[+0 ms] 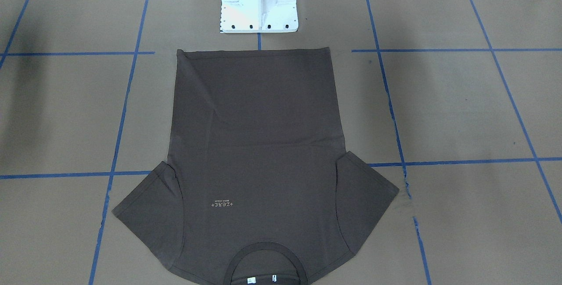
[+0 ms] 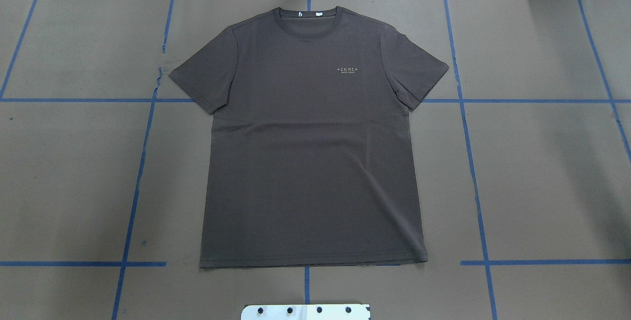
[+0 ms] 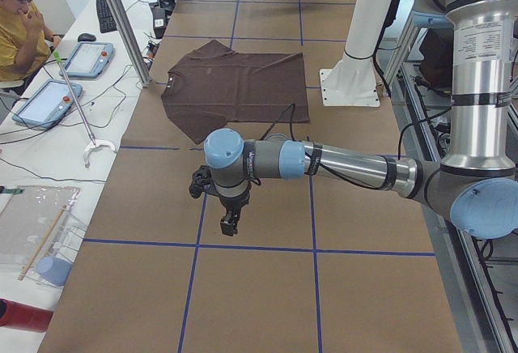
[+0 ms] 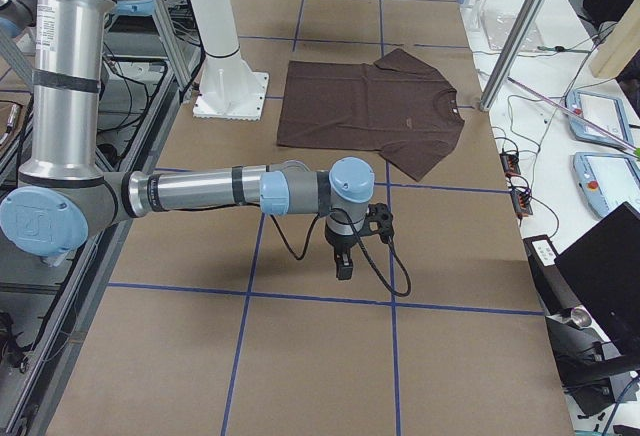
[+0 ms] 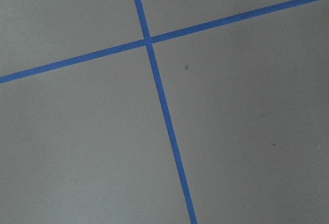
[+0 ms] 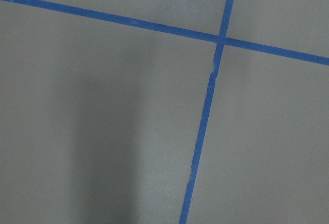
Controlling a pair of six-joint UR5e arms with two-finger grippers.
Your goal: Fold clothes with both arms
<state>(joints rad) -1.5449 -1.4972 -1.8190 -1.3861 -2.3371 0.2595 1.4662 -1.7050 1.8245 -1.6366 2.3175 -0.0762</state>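
The dark brown T-shirt (image 2: 310, 152) lies flat and face up in the middle of the table, sleeves spread, collar and white neck tags (image 2: 308, 14) at the far side from the robot. It also shows in the front view (image 1: 259, 144). My left gripper (image 3: 230, 225) hangs over bare brown paper well off to the shirt's left, apart from it. My right gripper (image 4: 343, 268) hangs over bare paper well off to the shirt's right. Both show only in the side views, so I cannot tell if they are open or shut. Both wrist views show only paper and blue tape.
The white metal base block (image 1: 259, 1) stands just behind the shirt's hem. Blue tape lines (image 2: 473, 162) grid the brown paper. Side benches hold tablets (image 3: 50, 102), cables and a person (image 3: 20, 21). Aluminium posts (image 4: 515, 31) stand at the table's far edge.
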